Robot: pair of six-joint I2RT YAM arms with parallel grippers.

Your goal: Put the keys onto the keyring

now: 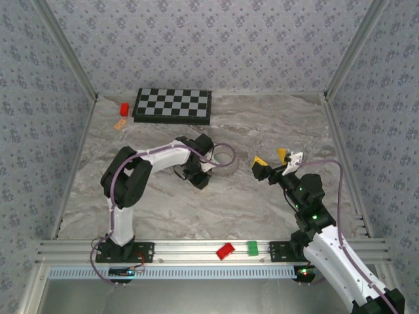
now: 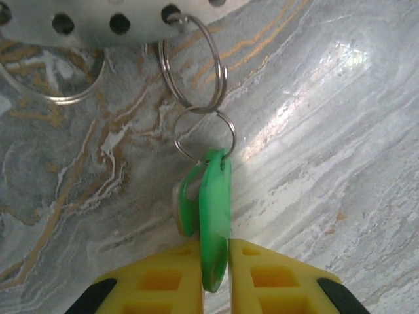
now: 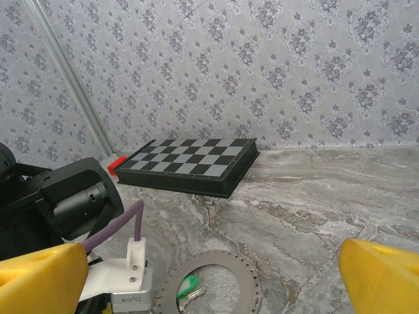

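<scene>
Pinching 2 keys (image 2: 213,196), left hand (image 2: 215,261); linked to keyring (image 2: 91,10).

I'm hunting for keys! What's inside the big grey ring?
A small green key with a silvery blade lies in the ring's hollow, on the marble table. The left arm covers the ring's near-left edge, so anything there is hidden.

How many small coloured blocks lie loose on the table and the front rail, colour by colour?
Red: 2, the far red rectangular block beside the black-and-grey chessboard and the near red rectangular block on the aluminium front rail.
Green: 1, the green rectangular block on that rail.
Orange: 1, the small flat orange piece near the far red block.
Total: 4.
</scene>
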